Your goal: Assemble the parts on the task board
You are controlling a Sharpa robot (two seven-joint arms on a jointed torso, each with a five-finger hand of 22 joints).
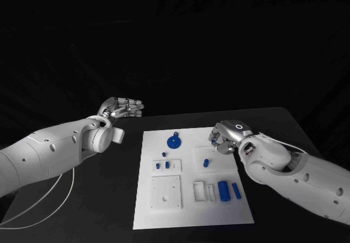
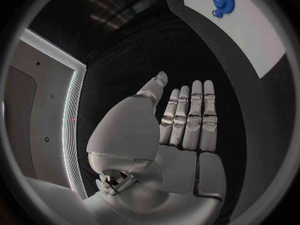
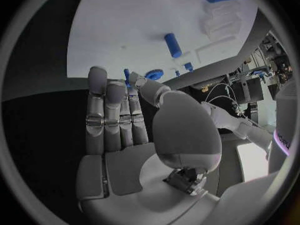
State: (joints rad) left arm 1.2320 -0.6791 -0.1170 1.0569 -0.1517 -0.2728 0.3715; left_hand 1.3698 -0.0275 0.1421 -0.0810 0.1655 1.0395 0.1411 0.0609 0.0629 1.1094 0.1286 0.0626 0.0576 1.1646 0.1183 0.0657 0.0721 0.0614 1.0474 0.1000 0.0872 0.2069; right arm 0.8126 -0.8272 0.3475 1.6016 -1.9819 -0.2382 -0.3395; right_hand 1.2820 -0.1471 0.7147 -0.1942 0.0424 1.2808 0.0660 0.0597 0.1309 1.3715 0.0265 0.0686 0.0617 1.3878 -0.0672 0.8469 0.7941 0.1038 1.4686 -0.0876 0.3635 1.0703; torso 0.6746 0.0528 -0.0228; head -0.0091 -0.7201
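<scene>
The white task board (image 1: 191, 202) lies in the middle of the black table. On it are a blue gear (image 1: 173, 142), a short blue cylinder (image 1: 206, 162), small blue pegs (image 1: 162, 165), a blue block (image 1: 224, 191) and a blue rod (image 1: 236, 190). My right hand (image 1: 222, 137) hovers at the board's right edge near its far end. Its thumb and a finger (image 3: 119, 92) pinch a small blue part (image 3: 127, 75). My left hand (image 1: 124, 108) is off the board's far left corner, over bare table, fingers (image 2: 187, 115) straight and holding nothing. The gear (image 2: 222, 1) also shows in the left wrist view.
White raised fixtures stand on the board: a square plate (image 1: 165, 191) at the near left and a slotted holder (image 1: 204, 191) beside the blue block. A white cable (image 1: 51, 200) trails under my left arm. Black table surrounds the board (image 3: 125, 25) on all sides.
</scene>
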